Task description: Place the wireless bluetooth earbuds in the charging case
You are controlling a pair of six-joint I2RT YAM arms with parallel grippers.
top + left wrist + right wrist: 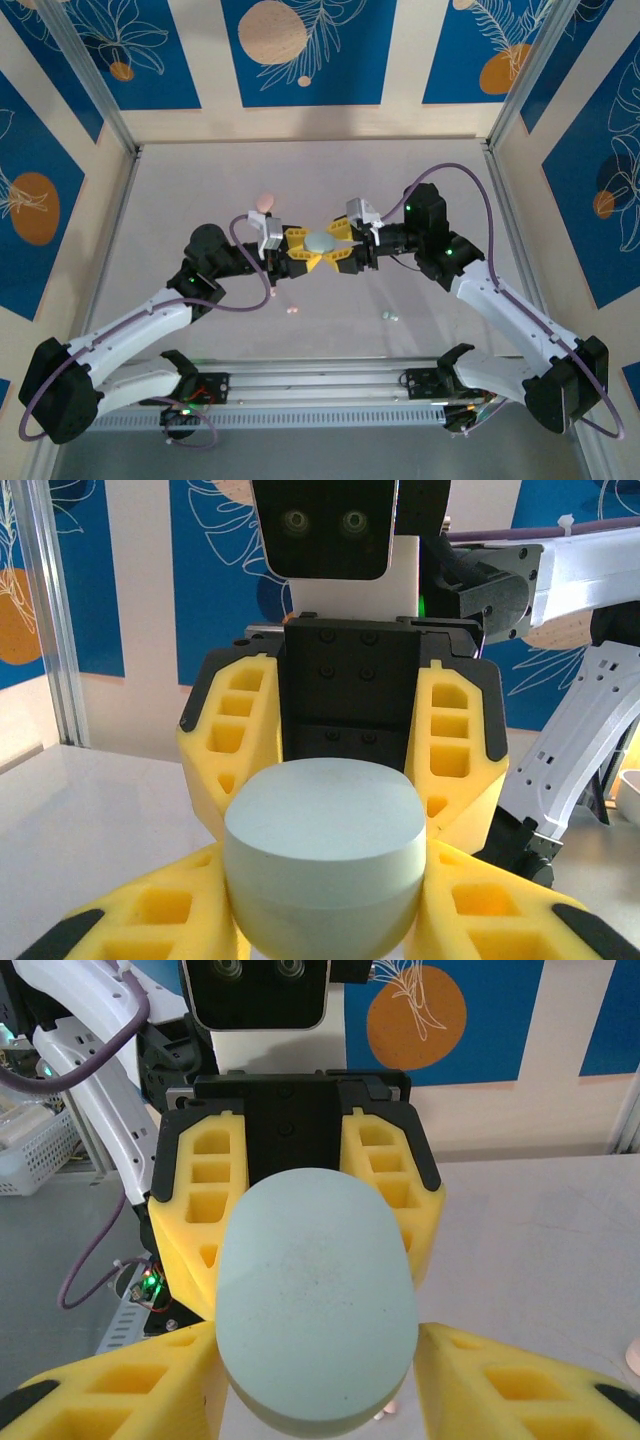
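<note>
A pale blue, closed charging case (319,243) hangs above the table's middle, held from one side. My left gripper (303,250) is shut on it; in the left wrist view its yellow fingers (140,910) press the rounded body of the case (325,830). My right gripper (338,248) faces it from the other side. Its fingers (500,1385) are still part open around the case (315,1310). A pink earbud (292,311) and a pale blue earbud (390,316) lie on the table nearer the arm bases, apart from both grippers.
A pink rounded case (264,201) sits on the table behind the left gripper. Metal frame posts (500,130) and patterned walls close the table in at the back and sides. A rail (320,375) runs along the near edge.
</note>
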